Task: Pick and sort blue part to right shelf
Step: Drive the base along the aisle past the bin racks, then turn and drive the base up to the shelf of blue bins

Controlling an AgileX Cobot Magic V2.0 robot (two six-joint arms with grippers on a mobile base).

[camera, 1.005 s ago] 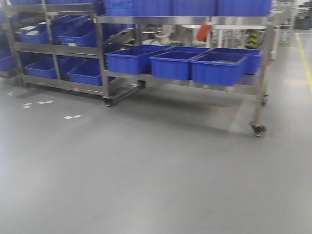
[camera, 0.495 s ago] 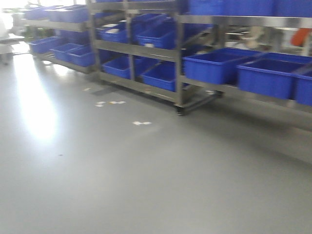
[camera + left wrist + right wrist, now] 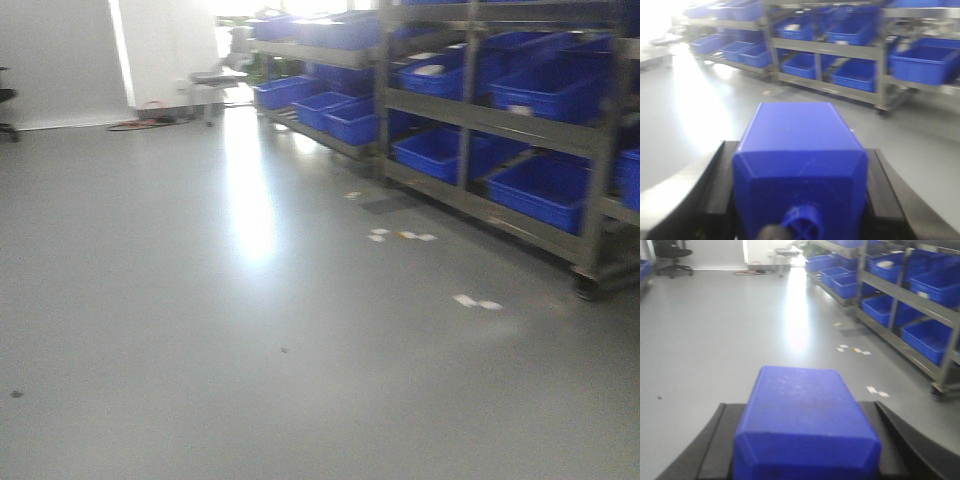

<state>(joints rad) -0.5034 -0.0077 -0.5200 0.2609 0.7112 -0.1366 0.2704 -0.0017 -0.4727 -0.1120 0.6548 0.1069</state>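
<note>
Shelving (image 3: pixel 480 110) has slid rightward. Left hand (image 3: pixel 800 200) and right hand (image 3: pixel 805 445) each pinch a stiff, likely light blue part (image 3: pixel 800 145) by flat sides.

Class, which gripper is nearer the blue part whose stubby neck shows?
Left. The left gripper clamps that part between its fingers; the right gripper grips a second blue part, neck unseen.
</note>
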